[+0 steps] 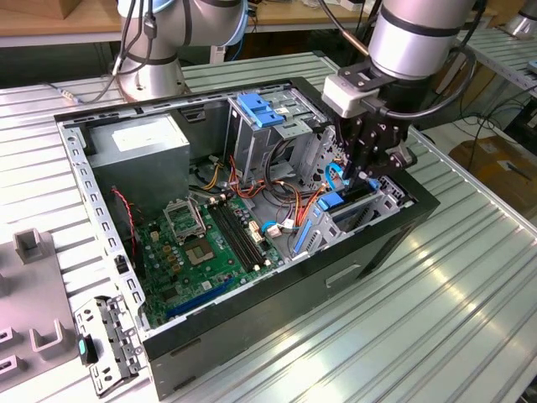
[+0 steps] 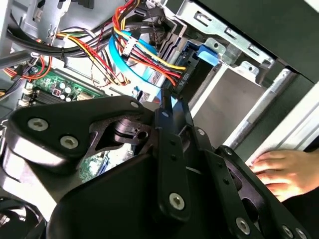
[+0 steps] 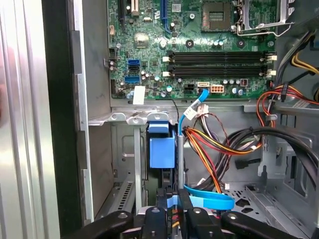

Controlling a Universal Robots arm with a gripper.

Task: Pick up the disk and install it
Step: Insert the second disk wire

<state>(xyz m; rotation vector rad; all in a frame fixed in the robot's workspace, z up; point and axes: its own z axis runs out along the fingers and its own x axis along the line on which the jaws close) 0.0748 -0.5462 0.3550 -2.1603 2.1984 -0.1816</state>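
The disk (image 1: 351, 204) stands on edge in the drive bay at the case's corner on the exterior view's right, a dark slab with a blue rail. Its blue tab shows in both wrist views (image 3: 162, 147) (image 2: 206, 53). My gripper (image 1: 367, 175) hangs straight over it inside the case. Its black fingers (image 3: 185, 206) lie close together, slightly open, with nothing seen between them. The fingertips (image 2: 166, 102) sit just at the disk's upper edge; I cannot tell whether they touch it.
The open computer case (image 1: 277, 290) lies on a ribbed metal table. Inside are the motherboard (image 1: 205, 243), a grey power supply (image 1: 138, 151), a metal cage with a blue handle (image 1: 256, 113) and loose coloured cables (image 3: 219, 149). A person's hand (image 2: 284, 172) rests beside the case.
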